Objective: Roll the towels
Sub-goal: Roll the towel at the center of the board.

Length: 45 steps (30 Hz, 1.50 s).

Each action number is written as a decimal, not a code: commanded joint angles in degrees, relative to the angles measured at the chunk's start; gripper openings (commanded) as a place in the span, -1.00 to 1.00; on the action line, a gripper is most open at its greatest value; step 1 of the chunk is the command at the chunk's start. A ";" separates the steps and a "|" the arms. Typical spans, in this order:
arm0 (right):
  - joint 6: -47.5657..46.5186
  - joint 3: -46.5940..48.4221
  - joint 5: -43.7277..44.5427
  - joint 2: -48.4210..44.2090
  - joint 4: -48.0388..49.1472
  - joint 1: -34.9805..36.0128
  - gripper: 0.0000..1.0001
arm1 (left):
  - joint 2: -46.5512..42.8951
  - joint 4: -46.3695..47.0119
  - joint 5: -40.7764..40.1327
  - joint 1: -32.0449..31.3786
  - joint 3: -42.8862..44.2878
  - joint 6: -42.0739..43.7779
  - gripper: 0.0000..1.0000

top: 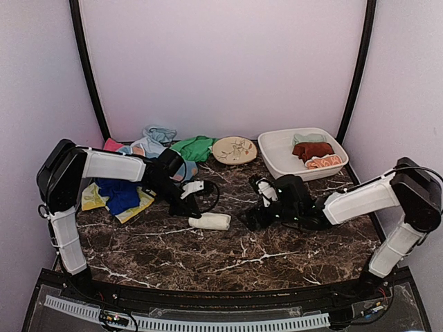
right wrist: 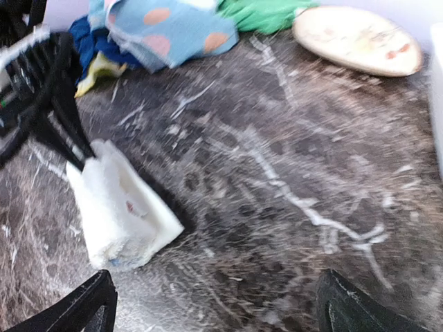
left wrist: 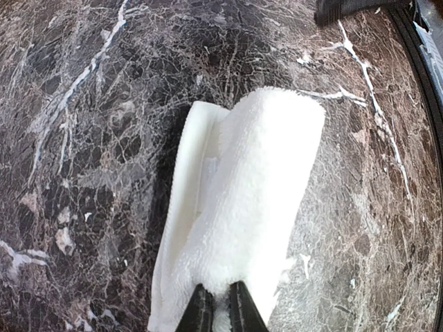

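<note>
A white towel [top: 210,221] lies rolled on the dark marble table, left of centre. In the left wrist view the white towel [left wrist: 249,207] fills the middle, and my left gripper [left wrist: 220,308] is shut on its near end, with cloth pinched between the fingertips. My left gripper [top: 192,207] sits at the roll's left end. My right gripper [top: 252,218] stands open just right of the roll, not touching it. In the right wrist view the white towel [right wrist: 118,214] lies just beyond the left one of my wide-apart fingers [right wrist: 76,308], with bare table between them.
Loose towels are heaped at the back left: blue [top: 118,194], yellow [top: 142,204], light blue with orange dots [top: 145,146], green [top: 194,146]. A round patterned plate [top: 234,149] lies at the back. The white tub [top: 277,162] at back right holds a dark red towel [top: 313,149] and an orange one [top: 324,162].
</note>
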 commanded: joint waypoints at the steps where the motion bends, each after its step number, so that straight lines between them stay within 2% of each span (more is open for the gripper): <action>1: 8.44 -9.01 18.34 -8.83 12.45 -0.96 1.00 | 4.06 -7.60 -6.50 -0.21 -1.52 0.43 -0.83; 3: 8.69 -10.71 18.25 -10.19 14.94 -1.84 1.00 | 4.27 -7.89 -6.54 -0.21 -1.13 0.36 -0.83; 4: 5.68 -11.22 15.74 -10.47 16.38 -1.72 0.91 | 4.40 -8.05 -6.50 -0.21 -0.96 0.27 -0.83; 5: 1.56 -12.05 14.10 -10.60 18.74 -0.78 0.80 | 4.57 -8.21 -6.42 -0.21 -0.78 0.31 -0.83; 7: -11.48 -13.30 16.72 -10.04 22.46 4.61 0.71 | 4.94 -8.82 -6.40 -0.17 -0.37 0.33 -0.84; 10: -27.45 -10.12 22.66 -6.18 18.02 12.07 0.68 | 5.60 -9.76 -6.31 -0.21 0.42 0.32 -0.84; 13: -40.64 -7.33 23.42 -2.80 16.53 17.91 0.66 | 6.89 -11.19 -6.45 -0.16 1.74 0.00 -0.84; 16: -49.52 -3.31 24.59 2.73 16.67 20.68 0.55 | 8.52 -13.14 -6.42 -0.21 3.69 -0.61 -0.85; 22: -60.65 2.53 25.78 13.89 24.87 21.31 0.40 | 11.11 -16.36 -5.57 -0.21 6.67 -0.96 -0.85; 25: -63.62 5.68 24.71 18.60 26.09 20.73 0.38 | 12.50 -18.18 -5.68 -0.21 8.26 -0.64 -0.85; 30: -62.53 10.96 21.57 23.43 24.03 17.84 0.32 | 13.67 -19.80 -6.04 -0.21 9.72 0.29 -0.85; 34: -58.05 14.10 19.14 25.42 18.66 15.01 0.24 | 13.89 -20.46 -5.50 -0.21 10.09 0.85 -0.85; 38: -55.28 15.33 16.33 25.86 11.68 13.61 0.06 | 13.86 -21.12 -4.60 -0.21 10.48 1.11 -0.81; 45: -49.88 18.73 11.87 26.36 -1.79 12.76 -0.03 | 12.21 -23.71 1.20 2.31 12.61 1.70 -0.48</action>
